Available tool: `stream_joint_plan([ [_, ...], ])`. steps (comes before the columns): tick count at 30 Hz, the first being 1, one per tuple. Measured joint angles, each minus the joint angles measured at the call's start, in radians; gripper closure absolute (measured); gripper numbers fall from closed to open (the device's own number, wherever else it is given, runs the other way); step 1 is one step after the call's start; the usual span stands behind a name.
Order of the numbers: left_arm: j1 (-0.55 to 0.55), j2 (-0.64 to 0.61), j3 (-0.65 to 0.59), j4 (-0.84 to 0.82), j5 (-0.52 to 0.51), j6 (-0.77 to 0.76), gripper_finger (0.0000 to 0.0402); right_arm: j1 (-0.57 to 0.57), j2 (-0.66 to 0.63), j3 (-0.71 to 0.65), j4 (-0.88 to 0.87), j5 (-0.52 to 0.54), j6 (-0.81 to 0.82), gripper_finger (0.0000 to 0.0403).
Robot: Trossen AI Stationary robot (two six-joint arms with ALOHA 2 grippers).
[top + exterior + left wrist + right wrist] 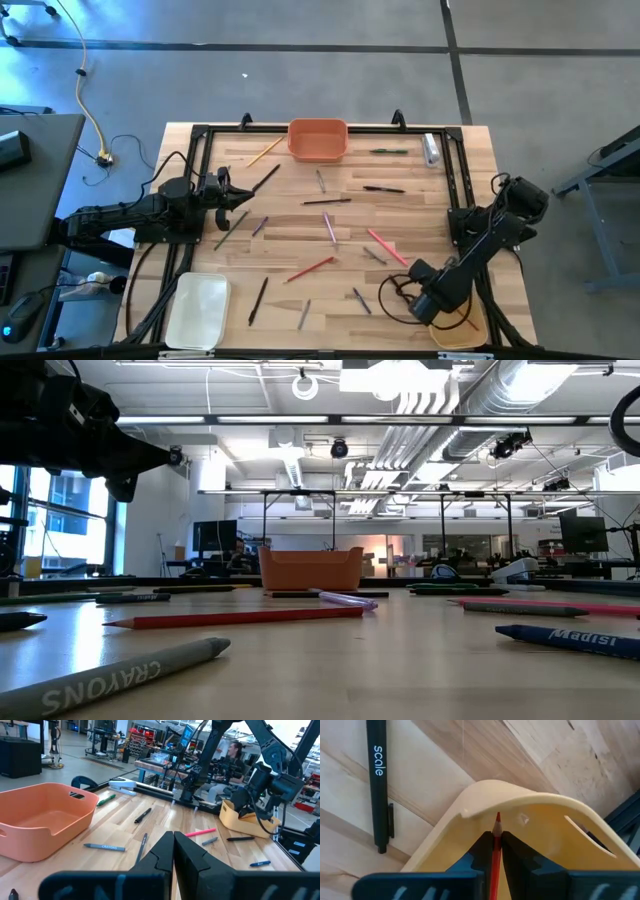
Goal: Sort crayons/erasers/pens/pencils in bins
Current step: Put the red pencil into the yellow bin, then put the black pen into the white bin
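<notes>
1. The right hand [496,851] hung over the tan-yellow bin [462,331] at the counter's [420,205] near right corner, its fingers pinched on a red pencil [496,855] with the tip pointing toward the bin's rim.
2. A black pen [380,780] marked "scale" lay on the wood just beside that bin.
3. The left hand [232,190] waited over the counter's left side, fingers closed and holding nothing.
4. The orange bin [318,139] sat at the far edge and the white bin [198,309] at the near left corner.
5. Other crayons, pens and pencils [329,226] lay scattered across the middle of the counter.
6. A grey crayon [110,678] lay nearest the low camera.
</notes>
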Motion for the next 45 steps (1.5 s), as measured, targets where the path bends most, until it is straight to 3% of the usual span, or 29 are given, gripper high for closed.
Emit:
stream_joint_plan([
  [8,0.0,0.0,0.0,0.0,0.0,0.0,0.0401,0.0,0.0,0.0,-0.002,-0.008,-0.066,0.0312],
  [13,0.0,0.0,0.0,0.0,0.0,0.0,0.0401,0.004,0.0,0.035,-0.051,-0.044,-0.179,0.0317],
  [20,0.0,0.0,0.0,0.0,0.0,0.0,0.0401,0.054,-0.026,0.153,-0.195,0.109,-0.304,0.0383],
  [27,0.0,0.0,0.0,0.0,0.0,0.0,0.0401,0.075,-0.187,0.139,-0.109,0.495,-0.451,0.0401],
  [30,0.0,0.0,0.0,0.008,0.0,0.0,0.0401,0.05,-0.28,0.057,-0.007,0.657,-0.572,0.0402],
  [33,0.0,0.0,0.0,0.007,0.0,0.0,0.0401,-0.008,-0.39,-0.076,0.179,0.721,-0.718,0.0402],
  [41,0.0,0.0,0.0,0.008,0.0,0.0,0.0401,-0.229,-0.643,-0.489,0.889,0.751,-1.233,0.0403],
  [45,0.0,0.0,0.0,0.021,0.0,0.0,0.0401,-0.338,-0.712,-0.637,1.22,0.71,-1.457,0.0403],
])
